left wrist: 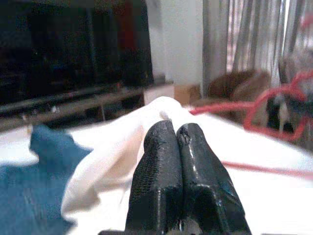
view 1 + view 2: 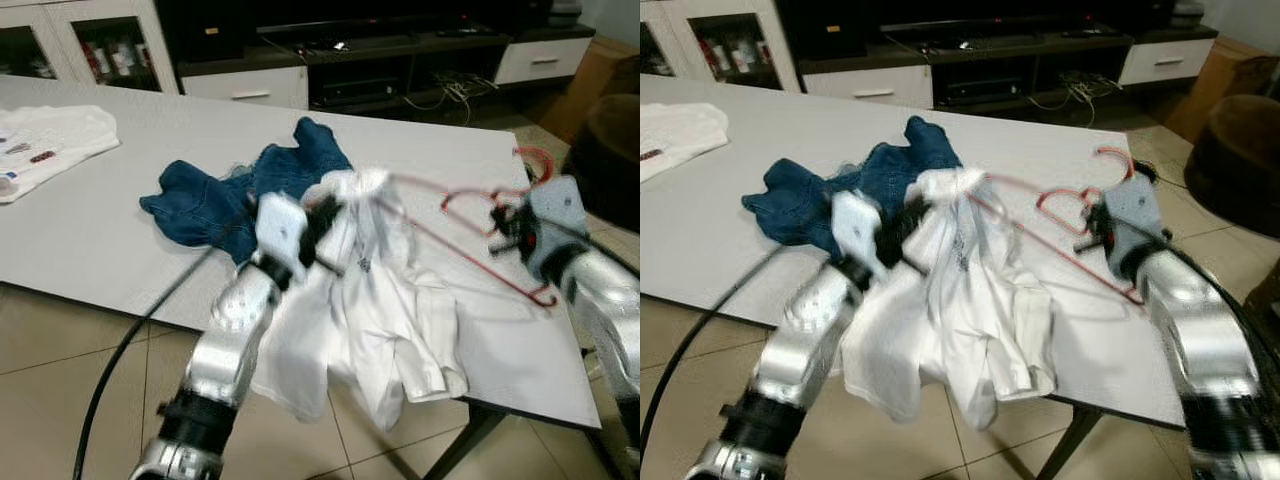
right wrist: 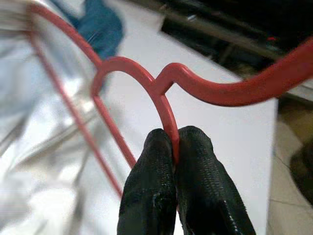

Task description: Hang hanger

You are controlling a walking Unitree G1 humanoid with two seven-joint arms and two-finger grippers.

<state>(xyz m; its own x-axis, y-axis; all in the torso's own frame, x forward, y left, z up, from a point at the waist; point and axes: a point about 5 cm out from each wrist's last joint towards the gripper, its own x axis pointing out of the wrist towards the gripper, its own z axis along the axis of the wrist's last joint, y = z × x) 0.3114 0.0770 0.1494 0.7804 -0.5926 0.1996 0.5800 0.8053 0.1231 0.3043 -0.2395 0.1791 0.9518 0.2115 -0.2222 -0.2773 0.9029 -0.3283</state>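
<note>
At the centre of the frame, over the near edge of the white rectangular table, a white short-sleeved cotton shirt is held lifted, its lower part draped over the table edge toward the tiled floor. The left gripper is clamped on a bunched fold of the shirt near its collar; in the left wrist view its two black fingers are pressed together with white cloth gathered around their tips.

At centre right, the red thin-wire clothes hanger is held by the right gripper, whose fingers are closed tight on the curved red wire just below the hook. One arm of the hanger reaches left into the shirt's neck area; whether it has passed inside the collar cannot be settled, as the head views are blurred by motion.

Judged from this arrangement, the shirt is held up and the hanger steadied so that the garment may be threaded on before hanging.

A crumpled dark-blue denim garment lies on the table behind the shirt, touching it. A folded white cloth rests at the upper left. No open container stands on the table; glass-fronted cabinets at the upper left hold small items too indistinct to name.
</note>
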